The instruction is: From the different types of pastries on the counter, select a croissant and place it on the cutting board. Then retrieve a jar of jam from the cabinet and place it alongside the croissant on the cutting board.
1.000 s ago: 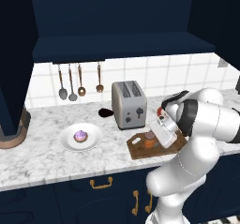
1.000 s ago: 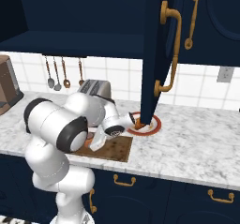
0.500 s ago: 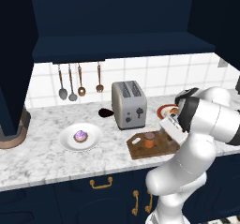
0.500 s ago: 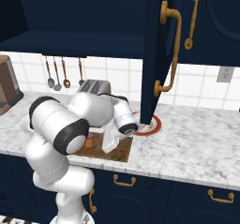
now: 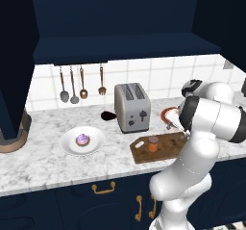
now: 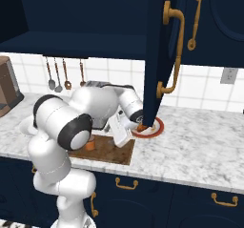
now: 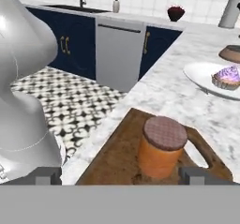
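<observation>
Since a second ago the gripper (image 7: 120, 174) backed off, jaws apart; small orange-brown jam jar (image 5: 153, 144) stands on dark brown wooden cutting board (image 5: 166, 150). Croissant partly visible on the red-rimmed plate.

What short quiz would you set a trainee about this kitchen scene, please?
1. True or false: the jar of jam stands upright on the cutting board.
2. The purple-frosted pastry lies on: A) the white plate; B) the cutting board; C) the toaster.
3. Fill in: the fingers are ___ (open or shut).
Key: 1 true; 2 A; 3 open, clear of the jar.
</observation>
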Motion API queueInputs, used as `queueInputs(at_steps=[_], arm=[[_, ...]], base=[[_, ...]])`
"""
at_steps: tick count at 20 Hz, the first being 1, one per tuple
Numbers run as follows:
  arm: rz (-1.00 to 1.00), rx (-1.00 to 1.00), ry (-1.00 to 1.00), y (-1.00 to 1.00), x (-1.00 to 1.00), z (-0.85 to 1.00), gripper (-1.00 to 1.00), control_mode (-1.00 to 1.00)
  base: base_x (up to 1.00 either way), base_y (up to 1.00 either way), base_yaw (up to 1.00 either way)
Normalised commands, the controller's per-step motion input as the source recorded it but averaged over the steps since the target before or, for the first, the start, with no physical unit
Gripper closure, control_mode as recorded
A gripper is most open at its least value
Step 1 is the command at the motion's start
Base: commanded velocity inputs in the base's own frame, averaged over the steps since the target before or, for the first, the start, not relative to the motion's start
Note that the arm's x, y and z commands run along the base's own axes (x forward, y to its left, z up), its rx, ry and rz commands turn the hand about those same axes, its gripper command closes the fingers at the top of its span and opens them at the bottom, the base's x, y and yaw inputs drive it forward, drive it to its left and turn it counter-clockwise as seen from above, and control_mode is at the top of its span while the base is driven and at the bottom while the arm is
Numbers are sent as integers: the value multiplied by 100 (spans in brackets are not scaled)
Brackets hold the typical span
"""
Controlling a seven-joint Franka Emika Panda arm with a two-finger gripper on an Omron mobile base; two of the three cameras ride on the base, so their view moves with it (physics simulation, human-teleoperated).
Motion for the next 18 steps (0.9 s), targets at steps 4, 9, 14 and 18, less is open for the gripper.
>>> queueInputs(at_steps=[4,9,14,18], arm=[[31,-1,-26,-43,0,33,-100,-100],[33,0,-27,-37,16,27,-100,-100],[38,0,-27,-33,52,3,-100,-100],[32,0,-14,-16,35,0,-100,-100]], base=[[0,0,0],[0,0,0],[0,0,0],[0,0,0]])
